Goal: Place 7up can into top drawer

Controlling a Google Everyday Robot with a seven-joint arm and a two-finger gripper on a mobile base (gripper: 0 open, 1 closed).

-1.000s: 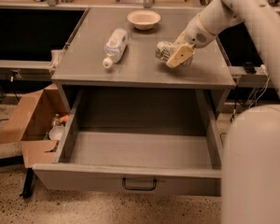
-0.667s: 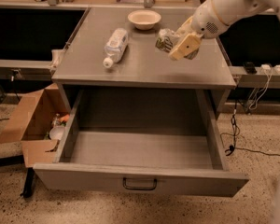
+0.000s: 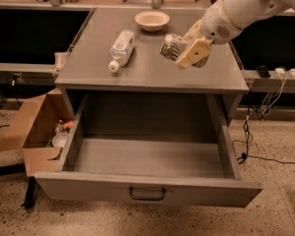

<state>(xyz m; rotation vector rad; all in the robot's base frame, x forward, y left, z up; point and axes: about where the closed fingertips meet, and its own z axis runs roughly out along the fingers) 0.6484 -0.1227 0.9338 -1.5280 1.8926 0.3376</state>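
Compared with a second ago, the white arm (image 3: 246, 9) has risen and the robot's body has left the lower right of the view. The gripper (image 3: 186, 56) now hangs above the right half of the cabinet top (image 3: 152, 75), its tan fingers (image 3: 194, 53) clamped on the 7up can (image 3: 172, 46), which is carried tilted and appears clear of the surface.

The top drawer (image 3: 147, 190) stands pulled fully out below, nearer the camera than the can. The likely trouble is the carry forward and down. If the can descends too early, it could strike the cabinet's front edge. The can is dented and smooth, so it could slip or twist between the fingers on the way. A release from high up would let it bounce on the hard drawer floor.

The drawer is a wide, deep box of matt grey metal with a flat front and a dark bar handle (image 3: 147, 194). An open cardboard box (image 3: 27, 132) sits on the floor at left. On the cabinet top lie a clear, ribbed plastic bottle (image 3: 122, 48) on its side and a round, pale bowl (image 3: 152, 19), both well apart from the silvery, green-marked can
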